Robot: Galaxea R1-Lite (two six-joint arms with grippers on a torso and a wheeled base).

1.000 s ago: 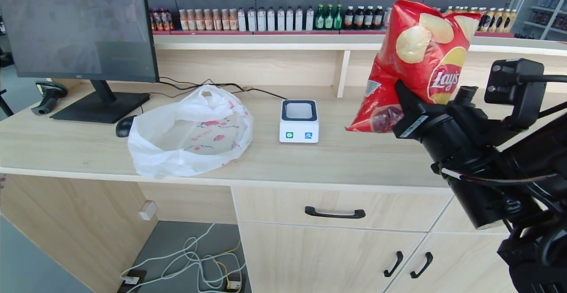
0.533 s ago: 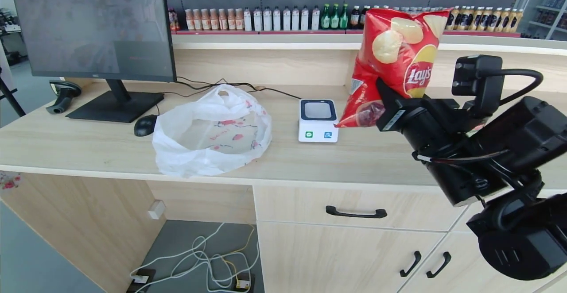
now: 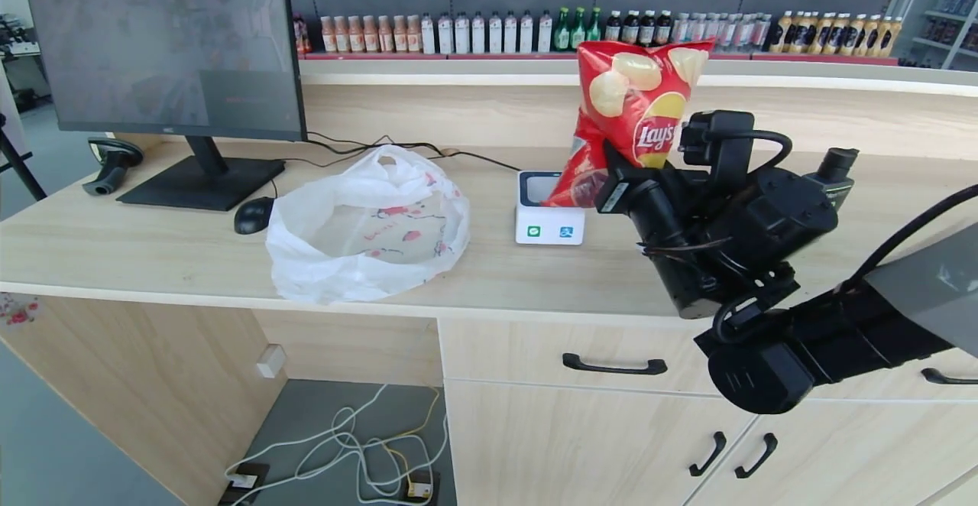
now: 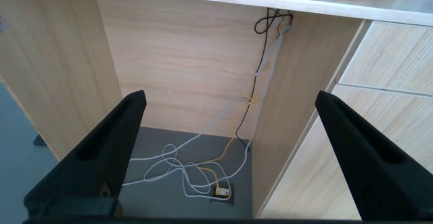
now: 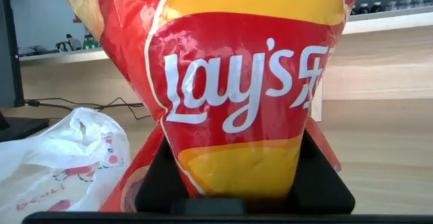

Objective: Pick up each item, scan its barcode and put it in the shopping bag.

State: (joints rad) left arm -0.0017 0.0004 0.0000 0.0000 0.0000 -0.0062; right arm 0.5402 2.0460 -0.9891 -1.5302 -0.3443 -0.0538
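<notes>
A red bag of chips (image 3: 630, 112) stands upright in the air, my right gripper (image 3: 615, 185) shut on its lower part. The bag's bottom corner hangs just over the white barcode scanner (image 3: 548, 208) on the wooden counter (image 3: 153, 254). Close up, the bag of chips (image 5: 237, 82) sits pinched between the black fingers (image 5: 323, 176) of that gripper. The white plastic shopping bag (image 3: 367, 227) lies open on the counter, to the left of the scanner; the shopping bag (image 5: 57, 163) also appears behind the chips. My left gripper (image 4: 233, 163) is open, low beside the counter's underside, over floor cables.
A monitor (image 3: 164, 43) on a stand, a black mouse (image 3: 252, 215) and a handheld scanner (image 3: 111, 162) occupy the counter's left. Cables (image 3: 397, 147) run along the back. Shelves of bottles (image 3: 535, 32) stand behind. Drawers with black handles (image 3: 611, 368) lie below the counter.
My right arm has carried the chips bag leftward and lower, from the counter's right to just above the scanner. The head view shifted between the earliest frame and the later ones.
</notes>
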